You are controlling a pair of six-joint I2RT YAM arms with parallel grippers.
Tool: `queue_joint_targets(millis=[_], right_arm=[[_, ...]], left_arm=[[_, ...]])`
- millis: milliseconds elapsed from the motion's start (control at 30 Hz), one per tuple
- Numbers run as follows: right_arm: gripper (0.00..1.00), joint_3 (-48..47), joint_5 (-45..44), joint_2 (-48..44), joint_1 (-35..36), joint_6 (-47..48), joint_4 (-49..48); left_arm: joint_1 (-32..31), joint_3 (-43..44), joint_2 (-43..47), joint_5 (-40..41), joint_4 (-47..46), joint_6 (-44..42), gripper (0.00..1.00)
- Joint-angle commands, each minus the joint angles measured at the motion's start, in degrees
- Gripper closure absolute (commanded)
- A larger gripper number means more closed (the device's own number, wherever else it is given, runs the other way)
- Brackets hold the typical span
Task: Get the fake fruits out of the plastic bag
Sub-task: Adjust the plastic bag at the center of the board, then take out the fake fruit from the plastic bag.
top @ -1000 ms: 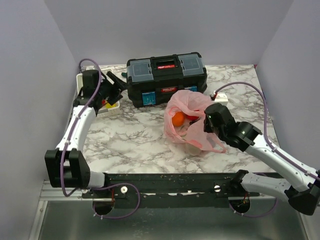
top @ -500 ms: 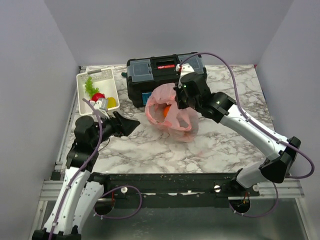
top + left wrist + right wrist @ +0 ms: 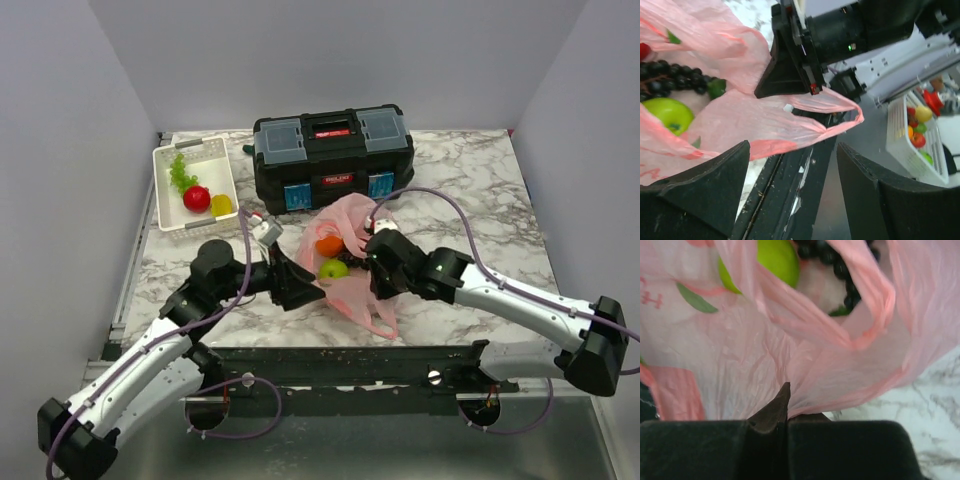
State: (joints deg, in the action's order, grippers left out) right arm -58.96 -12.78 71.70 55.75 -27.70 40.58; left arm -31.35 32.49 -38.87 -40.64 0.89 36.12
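Plastic bag (image 3: 356, 300): mouth open, green apple (image 3: 333, 268) inside.
Right gripper (image 3: 785, 395): clamped on the bag's film.
Left gripper (image 3: 792, 167): fingers apart.

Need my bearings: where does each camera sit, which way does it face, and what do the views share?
Top external: above and behind the bases, facing down and forward over the table; shows left arm, right arm, toolbox, plastic bag.
Left wrist: behind the open left jaws, facing the bag's mouth and the right arm's end gripping it.
Right wrist: behind the right jaws, shut on a bag fold, facing the bag at close range.
Shared: both wrist views show the green apple and dark grapes inside the bag.
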Motion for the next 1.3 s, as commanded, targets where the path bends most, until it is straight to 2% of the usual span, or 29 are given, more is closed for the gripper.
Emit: queue_joint_targets(millis=[0,133,300,533,1067,1267], right_arm=[[0.99,5.5,1.7,-6.4,0.0,-11.6,0.7],[0.99,9.2,4.7,-8.6,0.0,-14.2,-4.3],[0.99,10.4,6.1,-7.6,0.0,-14.5,-6.3],[0.99,14.4,10.1,-8.4,0.0,-15.7,-10.9],[0.99,20.3,8.8,-0.6,2.0,-18.7,-19.8],[0.99,21.8,8.2,1.0,2.3,-19.2,-21.7]], left_arm=[[-10.5,-2.7,-2.6,8.8,-4.7,-4.8,0.31],[-18.7,-0.2,-8.6,19.3,-2.3,-7.5,0.33],[-20.0,5.3,-15.2,33.1,3.4,-6.6,0.37],[-20.0,10.9,-23.1,37.4,5.7,-6.2,0.40],[-20.0,10.5,-33.9,49.0,2.4,-8.6,0.40],[-20.0,10.8,-37.3,51.6,2.0,-9.3,0.32]])
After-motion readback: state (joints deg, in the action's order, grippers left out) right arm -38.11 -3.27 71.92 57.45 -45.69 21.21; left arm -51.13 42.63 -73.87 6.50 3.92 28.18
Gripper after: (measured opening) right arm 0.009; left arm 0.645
